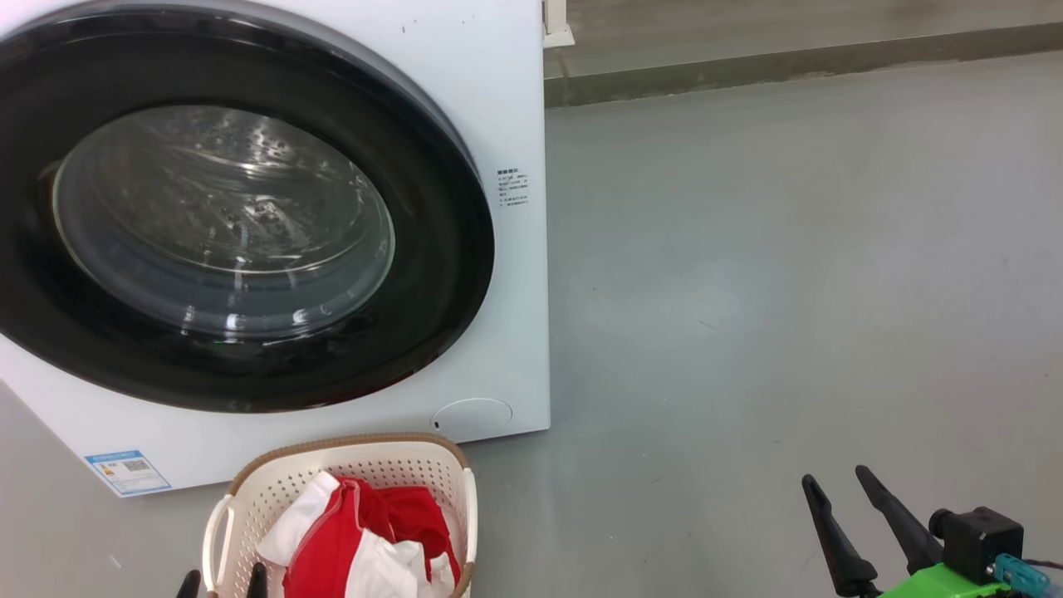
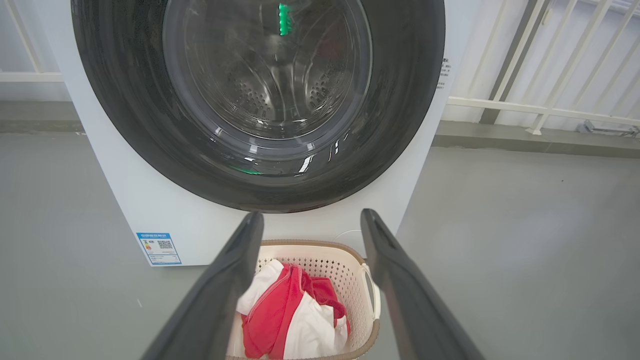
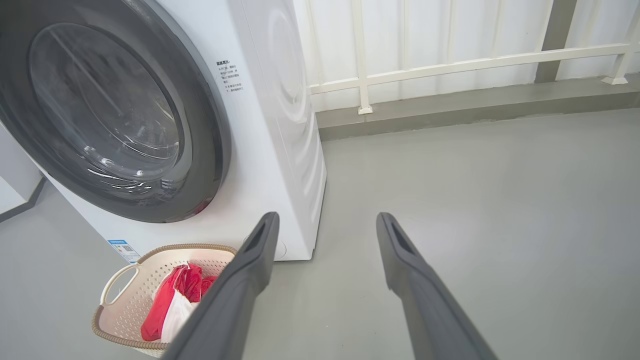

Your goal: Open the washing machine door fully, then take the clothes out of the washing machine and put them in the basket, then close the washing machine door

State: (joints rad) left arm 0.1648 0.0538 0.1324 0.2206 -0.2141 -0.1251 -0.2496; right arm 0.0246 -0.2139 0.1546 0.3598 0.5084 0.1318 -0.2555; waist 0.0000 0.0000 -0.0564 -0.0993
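The washing machine [image 1: 507, 100] stands at the left, and its black-rimmed door [image 1: 432, 274] lies shut flat against the front. Red and white clothes [image 1: 357, 540] fill the cream basket [image 1: 286, 477] on the floor just below the door. My left gripper [image 1: 222, 581] shows as two dark tips at the basket's near left edge; in the left wrist view my left gripper [image 2: 311, 222] is open with empty fingers above the basket [image 2: 350, 260]. My right gripper [image 1: 839, 482] is open over bare floor at the lower right; in the right wrist view, my right gripper [image 3: 327, 222] holds nothing.
Grey floor [image 1: 789, 291] stretches to the right of the machine. A low concrete kerb [image 1: 789, 62] runs along the back, with a white railing [image 3: 450, 65] above it. A blue label [image 1: 127, 472] sits at the machine's lower left corner.
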